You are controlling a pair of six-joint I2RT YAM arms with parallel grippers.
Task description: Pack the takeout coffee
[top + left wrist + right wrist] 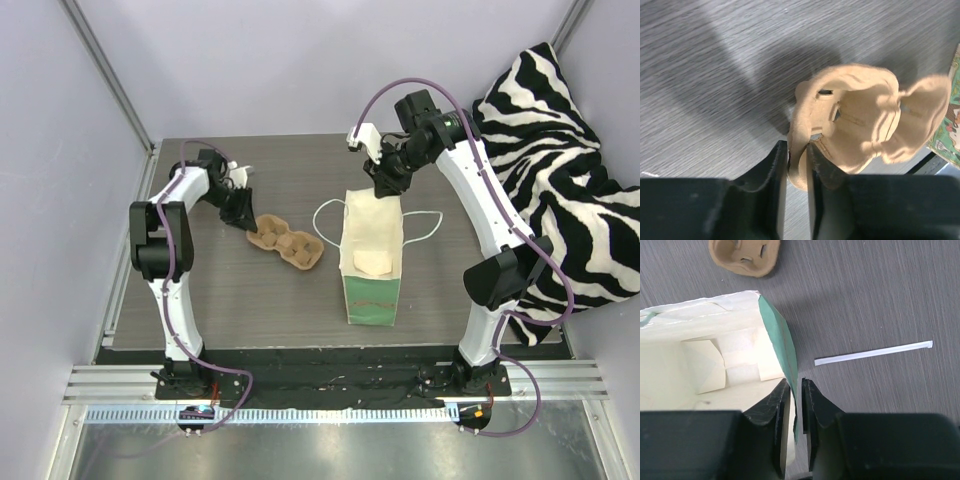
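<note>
No takeout coffee cup shows in any view. My left gripper (245,218) (797,147) is shut on the near rim of the brown moulded-pulp carrier (287,242) (860,115), which is empty and lies on the table. My right gripper (385,185) (795,382) is shut on the top edge of the far wall of the mint-green paper bag (372,290) (777,335). The bag stands upright and open, and its pale inside shows no cup. The carrier also shows in the right wrist view (745,257), at the top edge.
A white wrapped straw (873,352) lies flat on the table beyond the bag. The bag's white string handles (330,215) hang out to both sides. A zebra-striped cushion (560,180) fills the right edge. Grey walls close the back and left.
</note>
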